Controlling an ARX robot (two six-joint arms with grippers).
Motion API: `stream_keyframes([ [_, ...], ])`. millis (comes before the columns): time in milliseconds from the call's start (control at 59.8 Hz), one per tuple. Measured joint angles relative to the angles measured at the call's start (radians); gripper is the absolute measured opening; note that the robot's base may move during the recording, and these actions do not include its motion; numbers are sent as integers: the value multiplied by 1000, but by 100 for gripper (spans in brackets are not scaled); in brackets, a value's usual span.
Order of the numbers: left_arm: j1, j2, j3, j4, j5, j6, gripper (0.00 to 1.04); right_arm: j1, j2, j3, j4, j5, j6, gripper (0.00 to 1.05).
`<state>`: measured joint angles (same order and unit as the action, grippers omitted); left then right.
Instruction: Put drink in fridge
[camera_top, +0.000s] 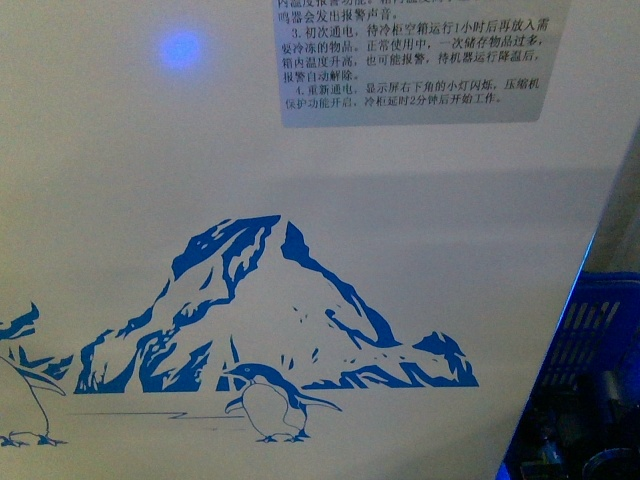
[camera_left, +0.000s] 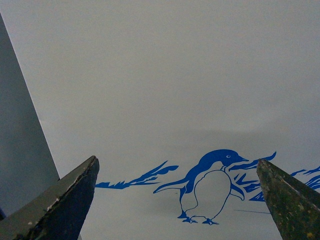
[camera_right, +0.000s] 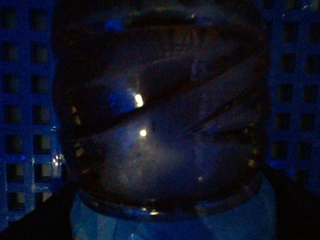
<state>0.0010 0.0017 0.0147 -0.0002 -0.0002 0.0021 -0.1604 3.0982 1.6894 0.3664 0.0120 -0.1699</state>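
Observation:
The fridge (camera_top: 200, 150) fills the front view close up: a white front with a blue mountain and penguin graphic and a sticker of printed text at the top. The left wrist view also shows the fridge front (camera_left: 175, 75) with a penguin. My left gripper (camera_left: 177, 200) is open and empty, its two dark fingertips (camera_left: 75, 195) wide apart and facing that wall. The right wrist view is dim and blue: the drink (camera_right: 160, 110), a ribbed clear bottle of dark liquid, fills it. My right gripper is shut on the drink; its fingers are hidden.
A blue plastic mesh basket (camera_top: 590, 340) stands right of the fridge at the lower right of the front view. Its mesh wall (camera_right: 25, 100) surrounds the bottle in the right wrist view. A grey strip (camera_left: 20, 150) borders the fridge wall in the left wrist view.

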Motion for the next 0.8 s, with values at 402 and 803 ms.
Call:
stream_keyframes([
  [402,0,0,0,0,0,0,97,-1,-54,-55,-8,-3,60,51],
  [803,0,0,0,0,0,0,97,-35,-640,-530,77,-74,109,40],
])
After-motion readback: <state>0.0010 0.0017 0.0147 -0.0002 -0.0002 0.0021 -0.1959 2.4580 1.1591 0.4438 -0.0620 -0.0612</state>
